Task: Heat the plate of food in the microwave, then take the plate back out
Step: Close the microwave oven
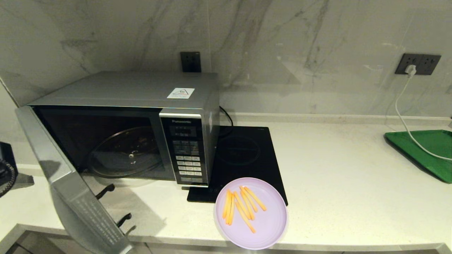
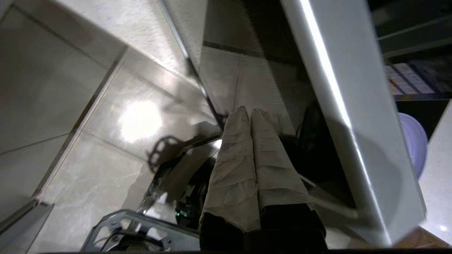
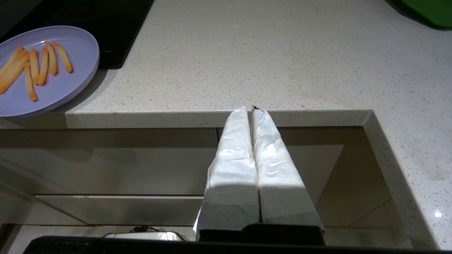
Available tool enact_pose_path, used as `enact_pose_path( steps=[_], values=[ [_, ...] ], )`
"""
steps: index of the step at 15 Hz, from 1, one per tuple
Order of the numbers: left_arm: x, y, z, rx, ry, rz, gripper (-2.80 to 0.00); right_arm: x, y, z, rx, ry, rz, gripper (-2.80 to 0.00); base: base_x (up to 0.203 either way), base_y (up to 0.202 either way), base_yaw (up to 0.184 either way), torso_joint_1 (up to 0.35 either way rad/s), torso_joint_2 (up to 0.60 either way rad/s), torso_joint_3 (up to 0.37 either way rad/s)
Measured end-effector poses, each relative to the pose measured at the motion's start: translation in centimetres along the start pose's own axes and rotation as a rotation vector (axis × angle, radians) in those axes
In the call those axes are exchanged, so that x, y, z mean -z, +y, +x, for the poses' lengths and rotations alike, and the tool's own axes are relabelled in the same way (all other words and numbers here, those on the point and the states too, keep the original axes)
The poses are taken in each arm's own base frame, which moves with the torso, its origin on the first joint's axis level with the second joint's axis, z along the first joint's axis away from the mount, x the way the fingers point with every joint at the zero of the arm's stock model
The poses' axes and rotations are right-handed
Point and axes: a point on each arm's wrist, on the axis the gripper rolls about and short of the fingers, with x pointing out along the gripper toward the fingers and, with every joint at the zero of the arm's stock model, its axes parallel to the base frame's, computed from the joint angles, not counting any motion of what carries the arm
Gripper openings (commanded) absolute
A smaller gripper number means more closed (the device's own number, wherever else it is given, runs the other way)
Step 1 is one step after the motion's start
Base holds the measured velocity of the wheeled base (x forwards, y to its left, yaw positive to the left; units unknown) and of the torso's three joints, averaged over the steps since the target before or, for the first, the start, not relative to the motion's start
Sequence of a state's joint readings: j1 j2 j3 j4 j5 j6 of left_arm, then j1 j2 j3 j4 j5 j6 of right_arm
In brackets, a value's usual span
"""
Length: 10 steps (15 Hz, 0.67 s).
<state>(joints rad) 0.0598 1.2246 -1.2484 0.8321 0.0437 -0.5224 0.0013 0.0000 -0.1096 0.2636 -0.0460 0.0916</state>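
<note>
The silver microwave (image 1: pixel 141 91) stands at the counter's left with its door (image 1: pixel 70 190) swung wide open toward the front; the glass turntable (image 1: pixel 127 151) inside is bare. The lilac plate of food (image 1: pixel 268 225), with orange fries (image 1: pixel 243 206), rests on the counter's front edge, partly over the hob's corner. My left gripper (image 2: pixel 250 111) is shut and empty, raised beside the open door (image 2: pixel 339 106), with the plate's rim (image 2: pixel 415 141) showing beyond it. Shut and empty too, my right gripper (image 3: pixel 249 108) hangs above the counter edge, to the right of the plate (image 3: pixel 67 81). Only my left gripper shows in the head view.
A flat black induction hob (image 1: pixel 247 151) lies right of the microwave. A green tray (image 1: pixel 427 148) sits at the far right, with a white cable (image 1: pixel 402 116) running over it from a wall socket (image 1: pixel 418 63). The black object (image 1: pixel 5 165) at the far left is part of my left gripper.
</note>
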Motion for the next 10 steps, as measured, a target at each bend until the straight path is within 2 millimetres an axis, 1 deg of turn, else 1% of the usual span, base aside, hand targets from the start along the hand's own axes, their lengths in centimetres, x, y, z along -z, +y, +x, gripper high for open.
enact_pose_path(
  steps=[6,10],
  values=[
    [1.2,-4.2,1.7,0.096,-0.025,0.062,-2.80,0.0,0.0,0.0,0.000,0.000,0.000,-2.80,0.000,0.000,0.000,0.000,0.00,0.000],
    [2.6,-6.8,2.2,0.158,-0.006,0.105,-2.80,0.0,0.0,0.0,0.000,0.000,0.000,-2.80,0.000,0.000,0.000,0.000,0.00,0.000]
  ],
)
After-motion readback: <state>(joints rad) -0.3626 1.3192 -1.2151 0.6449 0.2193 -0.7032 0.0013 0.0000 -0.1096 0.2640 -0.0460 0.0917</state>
